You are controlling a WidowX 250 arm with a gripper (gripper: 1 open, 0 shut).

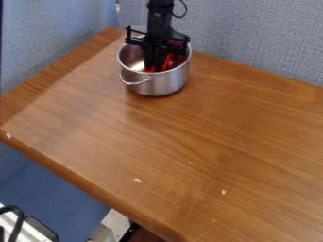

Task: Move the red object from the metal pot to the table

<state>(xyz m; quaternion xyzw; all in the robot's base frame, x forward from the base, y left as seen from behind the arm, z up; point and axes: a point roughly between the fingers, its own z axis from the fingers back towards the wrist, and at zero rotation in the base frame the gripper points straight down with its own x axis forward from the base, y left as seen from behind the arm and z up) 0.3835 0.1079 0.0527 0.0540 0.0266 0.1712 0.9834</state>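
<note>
Pot: the metal pot [155,74] stands at the table's far corner, at about 11 o'clock in the view, close to the back edge and the left edge.
Table edges: the table [190,151] runs as a slanted slab; its left edge falls away at 9 o'clock, its near edge at 6 o'clock, and the back edge meets a grey-blue wall [265,38].
Open room: bare wood spreads from the pot toward 4 and 5 o'clock, well apart from every edge; only a few pale specks [139,179] lie there.
Gripper: the black gripper [159,59] reaches straight down into the pot, its fingers drawn close together around the red object [161,62]; whether they truly clamp it is hard to tell at this size.
Red object: inside the pot, showing between and beside the fingers, below the rim.
Materials: the pot is shiny steel, round with straight sides and a thin wire handle at its left; the table is glossy brown wood with visible grain; the red object looks plain and matte.
</note>
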